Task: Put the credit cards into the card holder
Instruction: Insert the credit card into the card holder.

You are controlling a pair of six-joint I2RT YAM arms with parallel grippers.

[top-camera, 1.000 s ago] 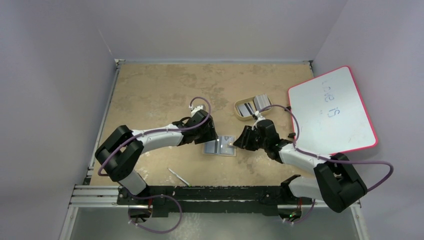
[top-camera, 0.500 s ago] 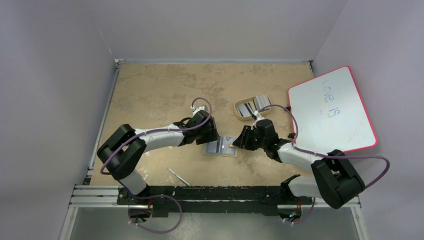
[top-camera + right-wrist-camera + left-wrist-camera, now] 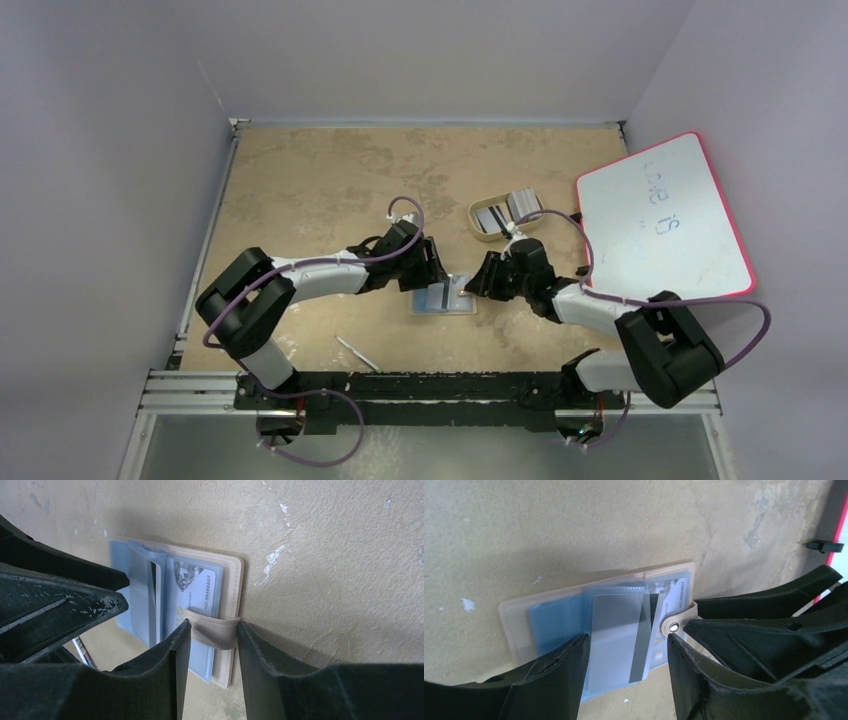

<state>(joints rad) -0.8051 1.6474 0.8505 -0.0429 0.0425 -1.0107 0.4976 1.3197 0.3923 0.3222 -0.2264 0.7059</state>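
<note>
The card holder (image 3: 447,300) lies open on the table between both arms, blue pockets up. A grey credit card (image 3: 616,640) with a dark stripe sits partly in a middle pocket, its lower end within the holder's edge. My left gripper (image 3: 626,637) is open and straddles this card, with a gap at the stripe side. A white printed card (image 3: 200,587) fills the pocket beside it. My right gripper (image 3: 214,625) is part open around the holder's tan snap tab (image 3: 215,630) at its right edge. More credit cards (image 3: 508,210) lie in the beige tray (image 3: 478,228).
A pink-edged whiteboard (image 3: 665,220) leans at the right, close to the right arm's elbow. A thin pen-like stick (image 3: 357,353) lies near the front edge. The oval tray stands just behind the right gripper (image 3: 472,285).
My left gripper has edged right over the holder. From above, more blue pocket and less grey card shows. The right gripper has stayed on the tab.
</note>
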